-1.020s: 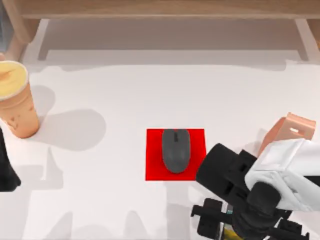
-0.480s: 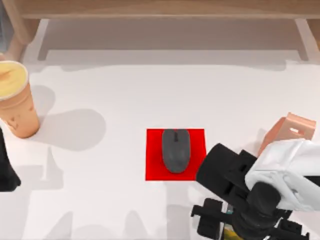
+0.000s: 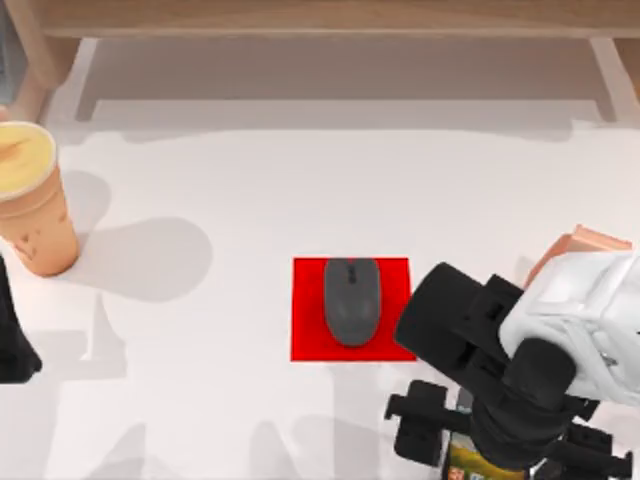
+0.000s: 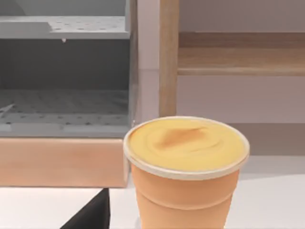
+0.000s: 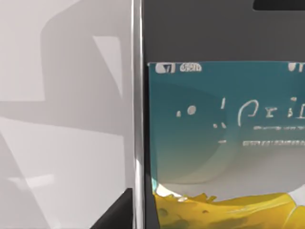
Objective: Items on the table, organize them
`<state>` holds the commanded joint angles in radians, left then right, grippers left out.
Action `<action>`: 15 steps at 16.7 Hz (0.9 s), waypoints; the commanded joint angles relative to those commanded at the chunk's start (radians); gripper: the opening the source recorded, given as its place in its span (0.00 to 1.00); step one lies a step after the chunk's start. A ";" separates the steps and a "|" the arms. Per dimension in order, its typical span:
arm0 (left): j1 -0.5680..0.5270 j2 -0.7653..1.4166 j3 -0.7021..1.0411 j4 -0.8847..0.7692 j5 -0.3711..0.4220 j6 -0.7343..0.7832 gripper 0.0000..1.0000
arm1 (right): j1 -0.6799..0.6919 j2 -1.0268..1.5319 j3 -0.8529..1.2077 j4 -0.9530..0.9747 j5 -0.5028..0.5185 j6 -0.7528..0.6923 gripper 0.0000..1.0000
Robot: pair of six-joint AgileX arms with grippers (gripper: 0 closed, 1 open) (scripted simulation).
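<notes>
Change, right arm: since half a second ago it has shifted toward the upper right of the top view, so it now covers more of the phone stand (image 3: 583, 241).
Change, smartphone: more of the smartphone (image 3: 467, 461) shows at the bottom edge of the top view, a strip of yellow screen below the arm.
Unchanged: mouse, red mat and cup lie as before.
Right claw (image 3: 470, 440): low right of the top view, over the smartphone; whether its fingers are apart or together cannot be told.
Left arm: parked at the left edge of the top view, a dark shape below the cup.
Mouse (image 3: 352, 300): on the red mat (image 3: 305, 310), centre of the tabletop (image 3: 250, 200).
Cup (image 3: 30, 195): upright at the left edge; cut off at the bottom in the left wrist view (image 4: 186, 171).
Smartphone, close up (image 5: 224, 119): cropped at three sides; screen text too blurred to read.
Shelf (image 3: 320, 20): along the top edge, cut off.
</notes>
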<state>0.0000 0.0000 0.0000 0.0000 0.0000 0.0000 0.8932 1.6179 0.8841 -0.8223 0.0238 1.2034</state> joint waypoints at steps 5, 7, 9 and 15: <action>0.000 0.000 0.000 0.000 0.000 0.000 1.00 | 0.025 -0.008 0.008 -0.002 0.030 0.023 0.00; 0.000 0.000 0.000 0.000 0.000 0.000 1.00 | 0.071 -0.022 0.018 -0.014 0.094 0.062 0.00; 0.000 0.000 0.000 0.000 0.000 0.000 1.00 | 0.128 -0.037 0.028 -0.032 0.189 0.112 0.00; 0.000 0.000 0.000 0.000 0.000 0.000 1.00 | 0.255 -0.091 0.052 -0.110 0.583 0.254 0.00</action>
<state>0.0000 0.0000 0.0000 0.0000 0.0000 0.0000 1.1486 1.5266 0.9360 -0.9322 0.6070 1.4579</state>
